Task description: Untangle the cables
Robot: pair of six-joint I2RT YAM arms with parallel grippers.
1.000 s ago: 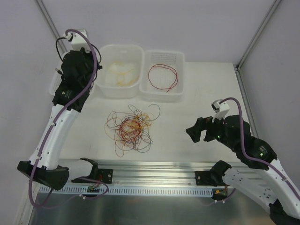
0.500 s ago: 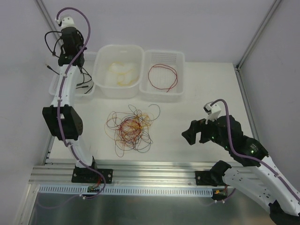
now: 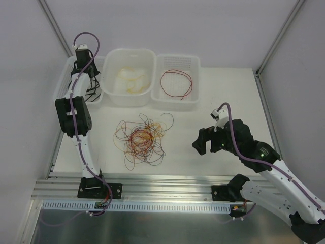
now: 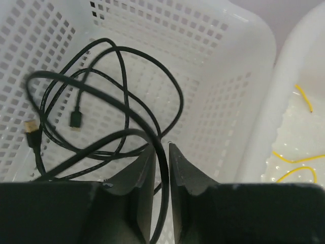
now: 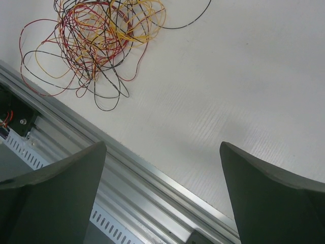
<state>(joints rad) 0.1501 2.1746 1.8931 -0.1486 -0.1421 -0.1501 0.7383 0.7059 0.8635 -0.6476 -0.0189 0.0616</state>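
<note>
Lower now, the left fingers (image 4: 139, 198) sit in the end basket (image 4: 218, 61) clamped on a black cable (image 4: 165, 175), which could cling on release; the right fingers (image 5: 56, 188), apart, near the tangle (image 3: 142, 138) on the table (image 3: 228, 101), may drag the whole clump.

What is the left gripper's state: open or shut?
Shut on the black cable: in the left wrist view the left gripper has fingers nearly touching, the cable running between them, over the white basket.

black, red, yellow cables (image 3: 141, 138), white baskets (image 3: 175, 104)
</note>
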